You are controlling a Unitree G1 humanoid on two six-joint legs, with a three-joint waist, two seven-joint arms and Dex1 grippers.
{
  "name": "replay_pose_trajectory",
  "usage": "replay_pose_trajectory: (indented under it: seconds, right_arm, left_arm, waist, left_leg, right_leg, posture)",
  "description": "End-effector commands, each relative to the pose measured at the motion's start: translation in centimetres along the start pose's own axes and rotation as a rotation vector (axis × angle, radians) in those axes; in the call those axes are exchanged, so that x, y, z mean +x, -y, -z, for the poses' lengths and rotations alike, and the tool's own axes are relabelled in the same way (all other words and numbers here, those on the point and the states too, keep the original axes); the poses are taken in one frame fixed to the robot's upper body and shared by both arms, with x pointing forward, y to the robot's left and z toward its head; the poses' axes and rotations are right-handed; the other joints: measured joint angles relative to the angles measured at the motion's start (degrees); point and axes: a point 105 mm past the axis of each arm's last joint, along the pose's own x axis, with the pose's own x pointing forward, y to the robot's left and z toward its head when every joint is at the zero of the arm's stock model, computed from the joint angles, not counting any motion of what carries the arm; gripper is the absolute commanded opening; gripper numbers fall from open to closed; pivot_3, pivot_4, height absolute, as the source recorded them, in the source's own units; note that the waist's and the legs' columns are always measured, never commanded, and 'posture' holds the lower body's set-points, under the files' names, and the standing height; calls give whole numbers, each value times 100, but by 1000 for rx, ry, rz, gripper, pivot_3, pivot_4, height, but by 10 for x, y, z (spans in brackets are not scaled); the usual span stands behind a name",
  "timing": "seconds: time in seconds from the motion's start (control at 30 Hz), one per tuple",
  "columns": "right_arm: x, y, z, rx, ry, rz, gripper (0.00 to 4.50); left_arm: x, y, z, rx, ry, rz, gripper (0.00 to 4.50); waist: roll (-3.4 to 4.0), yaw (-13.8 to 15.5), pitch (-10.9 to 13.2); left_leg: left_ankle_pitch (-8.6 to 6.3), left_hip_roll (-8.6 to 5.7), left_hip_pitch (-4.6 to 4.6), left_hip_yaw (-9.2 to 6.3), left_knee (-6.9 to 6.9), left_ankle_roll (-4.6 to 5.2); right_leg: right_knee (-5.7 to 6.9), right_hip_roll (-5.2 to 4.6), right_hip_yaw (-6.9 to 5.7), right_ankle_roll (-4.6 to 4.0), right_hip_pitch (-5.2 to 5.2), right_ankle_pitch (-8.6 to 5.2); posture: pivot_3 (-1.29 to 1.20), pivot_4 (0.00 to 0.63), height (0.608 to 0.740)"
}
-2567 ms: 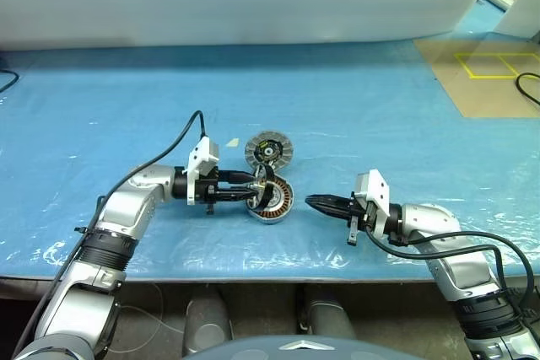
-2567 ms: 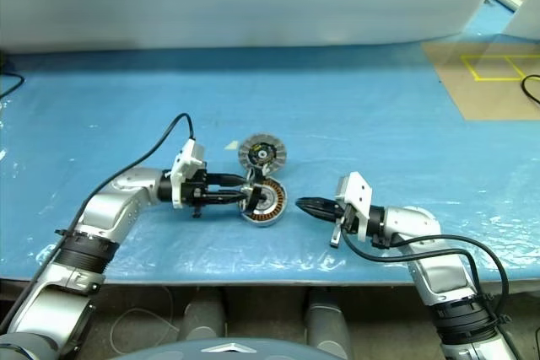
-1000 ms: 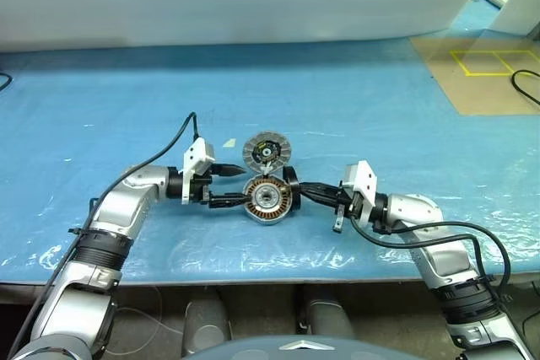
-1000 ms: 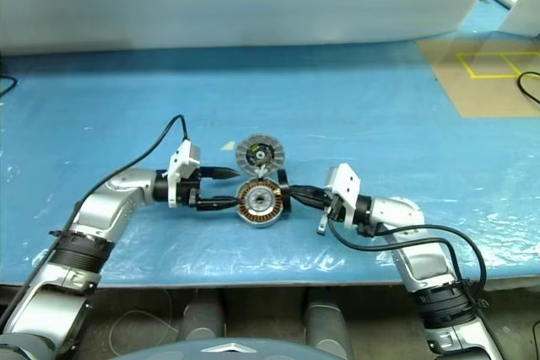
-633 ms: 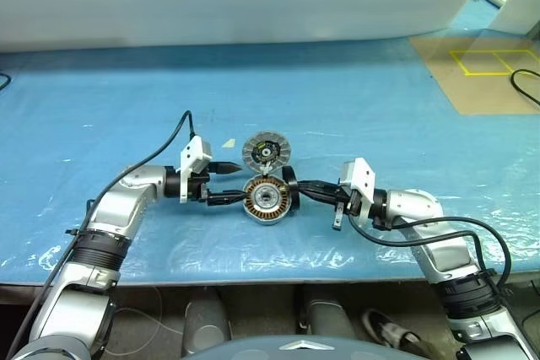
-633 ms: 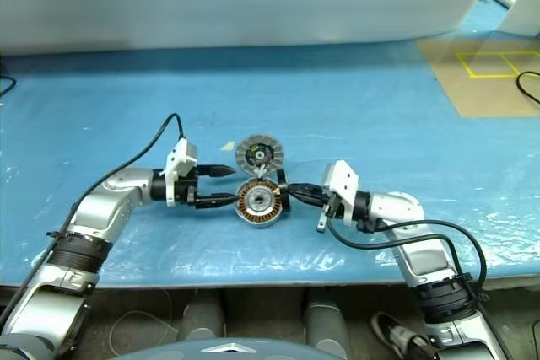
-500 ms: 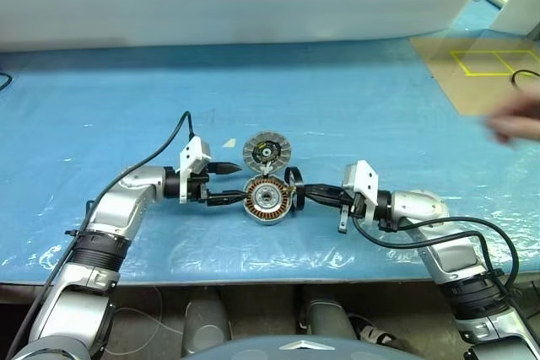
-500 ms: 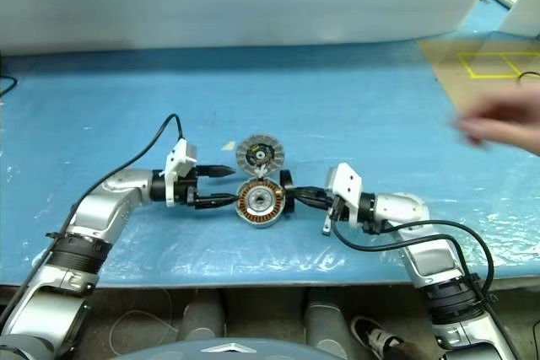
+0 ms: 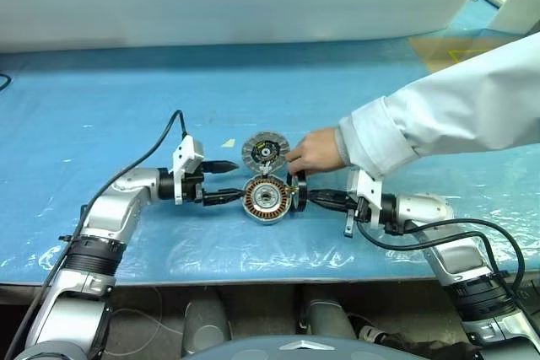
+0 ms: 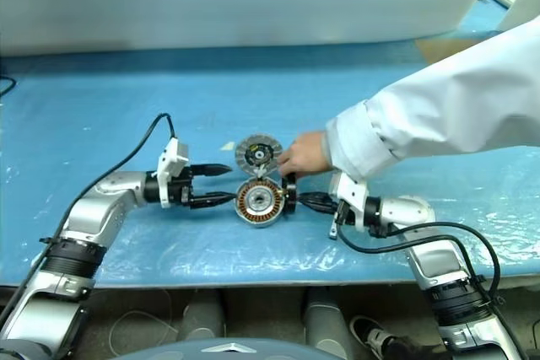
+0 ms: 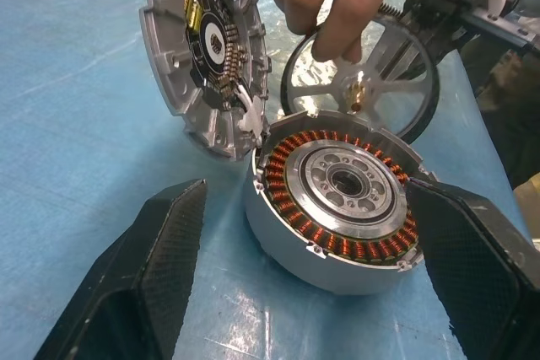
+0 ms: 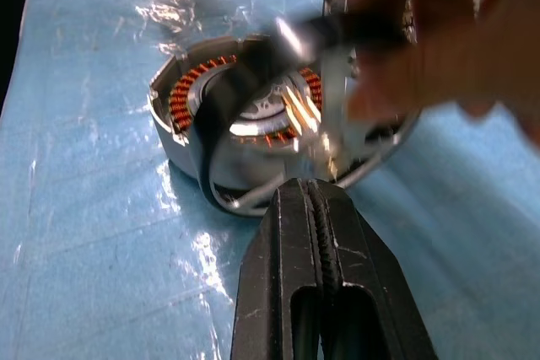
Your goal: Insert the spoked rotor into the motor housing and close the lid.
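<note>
bright even light; plastic sheet [image 9: 253, 250] glares; person's hand [image 12: 439, 31] blurred.

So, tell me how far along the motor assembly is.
Done: nothing seated yet; the motor housing sits open, copper windings showing. In hand: the spoked rotor stands on edge beside the housing, at the tip of the shut right gripper, with a person's hand on it. The open left gripper waits at the housing's other side. Left: seat the rotor, then close the lid, which is tilted up.
</note>
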Motion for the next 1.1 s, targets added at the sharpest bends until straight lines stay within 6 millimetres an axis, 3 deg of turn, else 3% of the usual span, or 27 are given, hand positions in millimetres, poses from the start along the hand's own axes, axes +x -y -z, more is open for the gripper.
replay_pose_trajectory:
  seconds: [0.03, 0.63, 1.1]
  right_arm:
    - [-4, 4, -7, -37, 14, 7, 0]
    - [-6, 9, -3, -57, -11, -36, 0]
    - [-3, 9, -4, -49, -6, -32, 0]
  left_arm:
    - [-8, 2, -11, 59, 37, -11, 3964]
    - [-25, 6, 3, 46, 34, -94, 3964]
    - [-21, 7, -1, 55, 44, -93, 3964]
  waist:
    - [0, -3, 0]
    - [0, -6, 0]
    - [0, -5, 0]
  left_leg:
    - [0, 0, 1, 0, 0, 0]
    - [-1, 2, 1, 2, 0, 2]
    - [-1, 2, 1, 2, 0, 2]
  right_leg:
    - [0, 0, 0, 0, 0, 0]
    - [-1, 1, 0, 0, 0, 0]
    - [0, 1, 0, 0, 0, 0]
  posture:
    - [0, 150, 740]
    - [0, 150, 740]
    - [0, 150, 740]
